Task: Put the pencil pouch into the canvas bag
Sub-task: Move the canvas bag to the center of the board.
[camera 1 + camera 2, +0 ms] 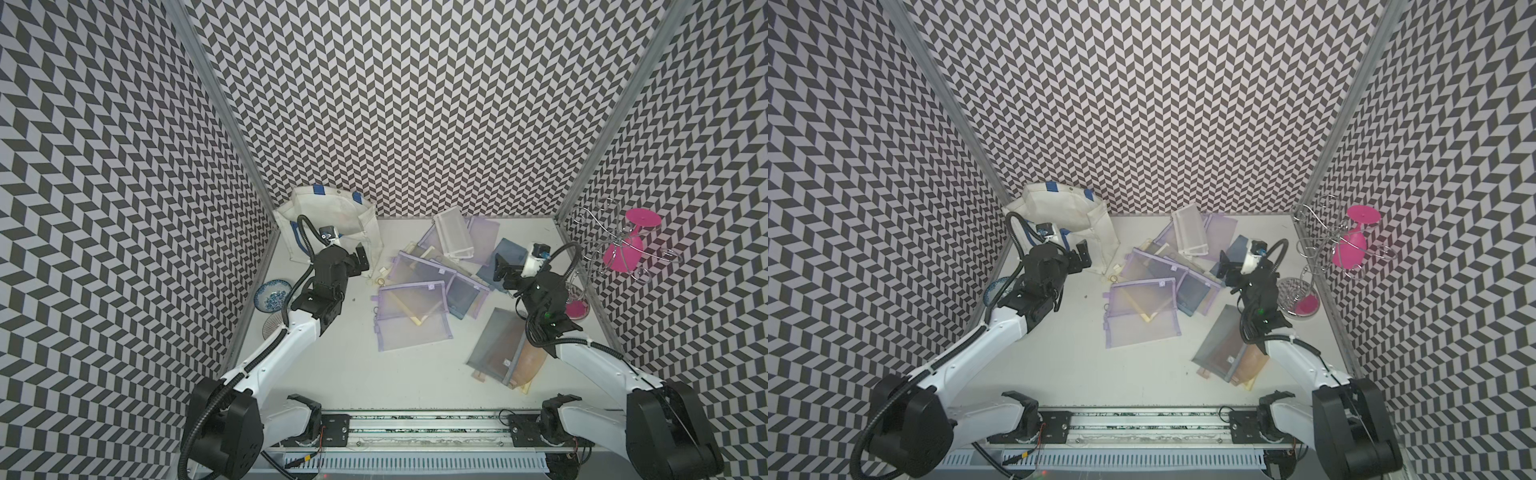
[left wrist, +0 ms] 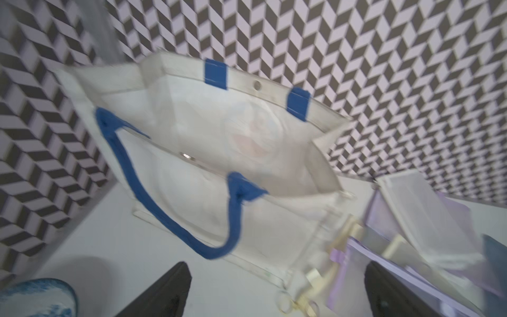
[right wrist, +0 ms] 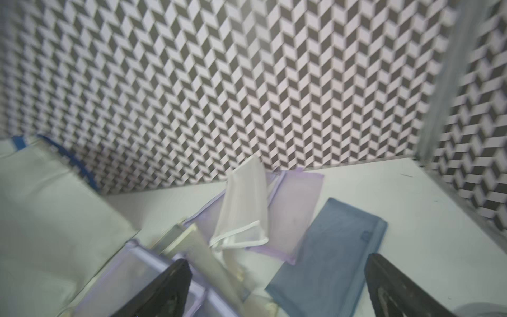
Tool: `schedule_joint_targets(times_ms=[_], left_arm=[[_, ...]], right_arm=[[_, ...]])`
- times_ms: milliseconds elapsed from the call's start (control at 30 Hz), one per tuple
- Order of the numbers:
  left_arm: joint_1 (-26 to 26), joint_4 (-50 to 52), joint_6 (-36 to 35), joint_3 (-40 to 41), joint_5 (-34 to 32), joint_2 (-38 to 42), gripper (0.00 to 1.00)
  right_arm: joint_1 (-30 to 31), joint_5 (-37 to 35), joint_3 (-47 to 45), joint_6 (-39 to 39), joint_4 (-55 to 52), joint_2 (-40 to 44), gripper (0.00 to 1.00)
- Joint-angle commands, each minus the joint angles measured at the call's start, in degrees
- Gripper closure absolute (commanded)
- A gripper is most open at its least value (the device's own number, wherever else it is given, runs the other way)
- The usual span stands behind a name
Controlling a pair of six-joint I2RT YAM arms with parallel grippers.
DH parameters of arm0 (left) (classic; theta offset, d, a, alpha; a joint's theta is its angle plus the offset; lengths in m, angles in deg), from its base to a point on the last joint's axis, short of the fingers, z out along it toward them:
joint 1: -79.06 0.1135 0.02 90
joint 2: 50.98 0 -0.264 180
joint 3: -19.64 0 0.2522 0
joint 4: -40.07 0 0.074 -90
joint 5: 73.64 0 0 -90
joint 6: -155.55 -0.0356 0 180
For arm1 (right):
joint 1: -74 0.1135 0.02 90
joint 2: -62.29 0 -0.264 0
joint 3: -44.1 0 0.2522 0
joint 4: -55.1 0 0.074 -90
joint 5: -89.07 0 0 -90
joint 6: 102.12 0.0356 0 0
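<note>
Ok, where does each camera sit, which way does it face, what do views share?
Both top views: high above the base, looking down on the table; both arms show, left gripper and right gripper open.
Left wrist: on the left arm, facing into the canvas bag; its fingers show.
Right wrist: on the right arm, facing the pouches; its fingers show.
Shared: both wrist views catch the canvas bag and white pouch.

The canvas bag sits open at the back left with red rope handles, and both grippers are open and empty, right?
Not quite: the rope handles are blue, as the left wrist view shows. The canvas bag does sit open at the back left, and the left gripper and right gripper are open and empty.
</note>
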Motion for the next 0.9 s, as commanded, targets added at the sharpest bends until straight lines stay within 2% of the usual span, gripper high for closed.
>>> schedule_joint_targets(times_ms=[0, 100, 167, 233, 367, 500, 633, 767, 867], left_arm=[[0.0, 10.7, 3.2, -7.6, 5.9, 0.4, 0.03], [1.3, 22.0, -2.2, -24.3, 10.7, -9.9, 0.05], [1.4, 26.9, -4.4, -32.6, 9.7, -15.6, 0.06], [2.3, 27.1, -6.0, -37.1, 8.6, -19.2, 0.07], [7.0, 32.9, -6.5, -51.1, 11.6, -30.8, 0.13], [7.6, 38.5, -8.5, -63.5, 11.8, -42.1, 0.16], [7.5, 40.7, -7.7, -65.7, 10.1, -47.2, 0.21], [6.5, 36.7, -7.6, -58.8, 11.0, -45.1, 0.22], [5.6, 34.4, -7.6, -53.6, 13.0, -42.9, 0.3]], right_arm=[[4.3, 10.5, 5.6, -2.5, -11.1, -2.9, 0.01], [5.8, 16.7, 8.2, -3.5, -14.2, -5.8, 0.01], [5.8, 18.8, 8.4, -3.8, -13.5, -7.8, 0.01], [5.8, 20.3, 9.1, -3.8, -13.3, -10.2, 0.01], [5.7, 25.1, 12.4, -4.7, -16.7, -14.4, 0.01], [5.8, 26.6, 11.8, -4.2, -15.6, -15.2, 0.01], [5.8, 26.4, 11.0, -4.0, -15.0, -15.0, 0.01], [5.8, 27.7, 10.5, -3.3, -13.9, -15.7, 0.01], [5.8, 28.8, 10.4, -2.7, -13.2, -16.6, 0.01]])
